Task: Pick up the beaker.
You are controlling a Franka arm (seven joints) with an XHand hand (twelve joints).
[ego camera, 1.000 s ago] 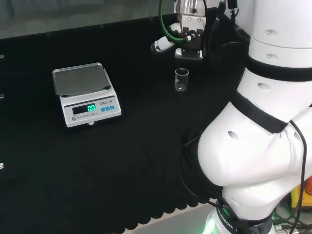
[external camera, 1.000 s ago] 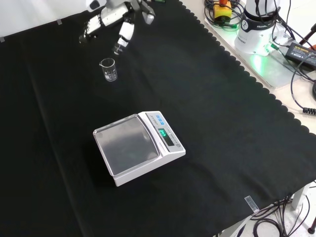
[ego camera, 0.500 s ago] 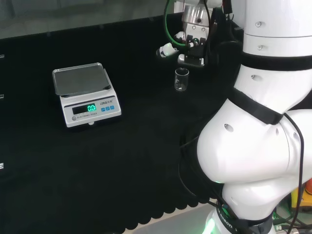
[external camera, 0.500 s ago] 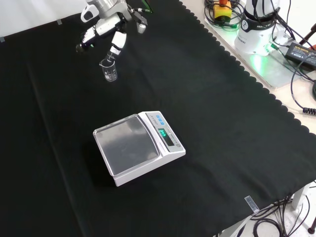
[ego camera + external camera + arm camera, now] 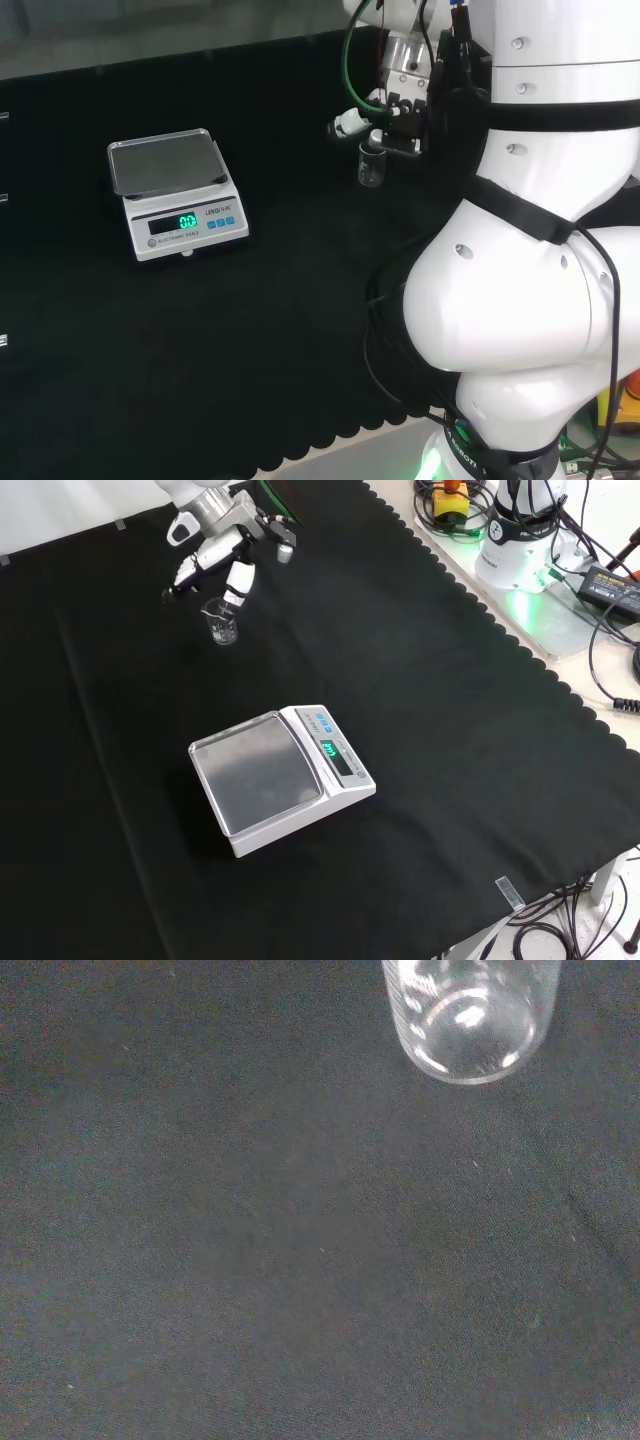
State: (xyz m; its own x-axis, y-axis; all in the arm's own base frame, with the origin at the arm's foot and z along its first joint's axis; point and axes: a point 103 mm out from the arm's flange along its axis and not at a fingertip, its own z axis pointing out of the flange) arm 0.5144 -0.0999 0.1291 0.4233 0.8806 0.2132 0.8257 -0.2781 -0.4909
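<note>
One small clear beaker (image 5: 223, 621) stands upright on the black worktop (image 5: 420, 680), well apart from the white scale (image 5: 280, 777) that sits nearer the middle of the cloth. In the front view the beaker is toward the far left part of the cloth, and the robot hand (image 5: 222, 548) hangs just above and slightly behind it, with one white finger (image 5: 239, 580) reaching down close to the rim on the beaker's right side and another reaching out to the left. In the head view the beaker (image 5: 371, 164) shows just below the robot hand (image 5: 400, 98), so the glass lies almost straight down from the palm, a little toward the fingertips. The fingers look spread and relaxed, holding nothing; none of them is wrapped round the glass, and I cannot tell whether the nearest one touches the rim. The wrist view shows the beaker (image 5: 470, 1015) close, its round base on bare cloth, and it appears empty. Its long axis runs vertically, so my guess is that the coming move calls for a short descent that brings the fingers down either side of the wall before they curl in. A thin, light glass like this could tip if one finger meets it first.
</note>
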